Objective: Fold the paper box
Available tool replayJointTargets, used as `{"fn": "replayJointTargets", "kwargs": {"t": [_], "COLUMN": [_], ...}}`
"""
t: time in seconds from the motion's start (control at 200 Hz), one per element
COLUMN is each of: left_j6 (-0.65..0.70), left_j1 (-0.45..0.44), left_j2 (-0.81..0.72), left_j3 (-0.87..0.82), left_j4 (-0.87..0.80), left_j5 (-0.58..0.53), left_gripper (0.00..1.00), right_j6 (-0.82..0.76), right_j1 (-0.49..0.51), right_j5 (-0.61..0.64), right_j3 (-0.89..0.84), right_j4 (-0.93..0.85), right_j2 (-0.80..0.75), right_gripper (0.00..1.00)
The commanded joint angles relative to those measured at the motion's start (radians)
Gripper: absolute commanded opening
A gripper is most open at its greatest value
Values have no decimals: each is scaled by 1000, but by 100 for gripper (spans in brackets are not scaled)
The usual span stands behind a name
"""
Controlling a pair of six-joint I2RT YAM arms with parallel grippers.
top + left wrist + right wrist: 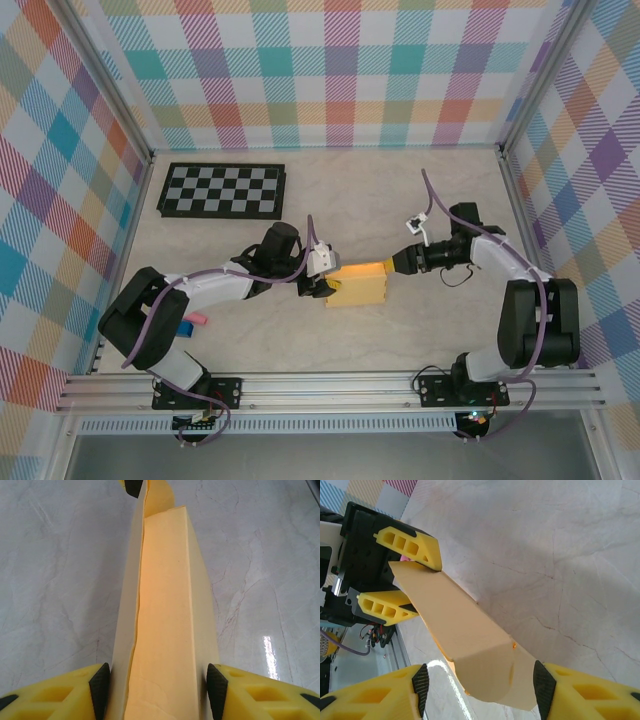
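The paper box (362,285) is a long, narrow yellow-orange card box lying at mid-table between my two grippers. In the left wrist view the paper box (165,605) runs away from the camera, and my left gripper (157,692) is part open around its near end with a black pad against each side. The left gripper (328,280) is at the box's left end. My right gripper (390,265) is at the right end. In the right wrist view it (481,687) stands open astride the box's (455,625) rounded end flap, with a gap beside the left pad.
A black-and-white checkerboard (222,190) lies at the back left. A small pink and blue item (195,322) sits by the left arm near the front. An aluminium rail (330,385) runs along the near edge, and plaid walls close in the other sides.
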Motion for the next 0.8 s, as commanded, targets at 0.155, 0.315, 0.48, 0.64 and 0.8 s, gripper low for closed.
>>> {"fn": "replayJointTargets", "kwargs": {"t": [0.155, 0.315, 0.48, 0.64, 0.8], "left_j6": [-2, -6, -7, -8, -7], "left_j1": [-11, -11, -11, -11, -11], "left_j2": [3, 10, 6, 2, 1], "left_j3": [11, 18, 19, 17, 21], "left_j4": [-5, -10, -12, -14, -22], "left_j5": [14, 27, 27, 33, 32], "left_gripper": [56, 56, 56, 56, 56], "right_j6": [-44, -68, -73, -57, -88], "right_j1": [23, 48, 97, 147, 175], "right_j5": [195, 328, 385, 439, 412], "right_j3": [-154, -180, -180, -193, -193], "right_j4": [131, 188, 207, 276, 296], "right_j2": [-210, -276, -248, -244, -245], "right_gripper": [63, 56, 45, 43, 48]}}
